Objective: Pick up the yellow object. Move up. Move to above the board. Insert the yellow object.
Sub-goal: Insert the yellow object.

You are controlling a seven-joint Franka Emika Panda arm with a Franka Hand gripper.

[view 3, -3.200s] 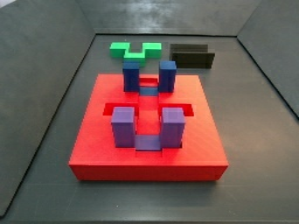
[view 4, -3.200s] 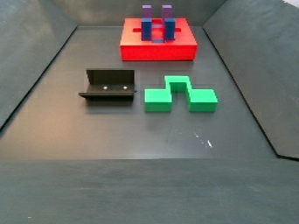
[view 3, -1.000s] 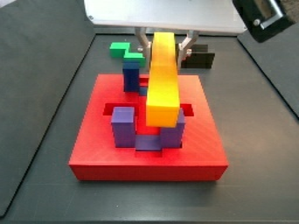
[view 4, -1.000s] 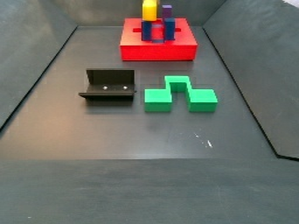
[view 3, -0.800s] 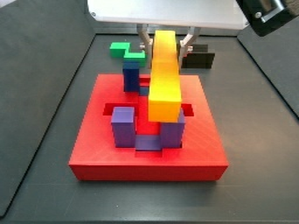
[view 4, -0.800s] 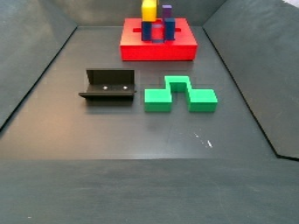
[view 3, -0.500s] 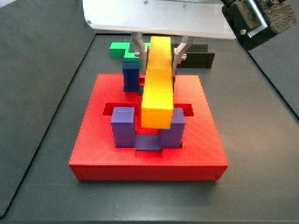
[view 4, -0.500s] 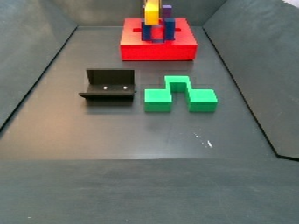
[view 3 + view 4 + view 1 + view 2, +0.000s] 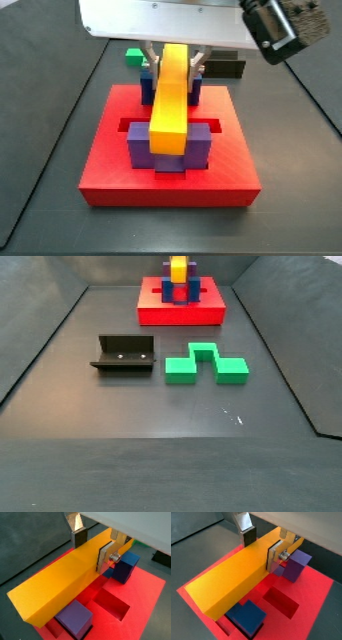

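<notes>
My gripper (image 9: 175, 58) is shut on the yellow object (image 9: 170, 95), a long yellow bar with orange sides, and holds it level over the board (image 9: 167, 178), a red slab. The bar runs along the board's middle line; its near end sits between the tops of the two purple posts (image 9: 140, 148). The blue posts (image 9: 148, 86) show on either side of it. In both wrist views the silver fingers (image 9: 107, 556) (image 9: 276, 554) press the bar's (image 9: 63, 584) (image 9: 234, 577) sides, above a recessed slot (image 9: 110, 603). In a side view the bar's end (image 9: 178, 269) shows above the board (image 9: 182, 311).
A green notched block (image 9: 205, 363) and the dark fixture (image 9: 123, 356) stand on the grey floor away from the board; they also show behind it as the green block (image 9: 136, 56) and the fixture (image 9: 227, 68). Dark walls enclose the floor.
My gripper has come down with the yellow bar and shifted slightly left, so the bar now lies lower, centred between the posts. Nothing else moved.
</notes>
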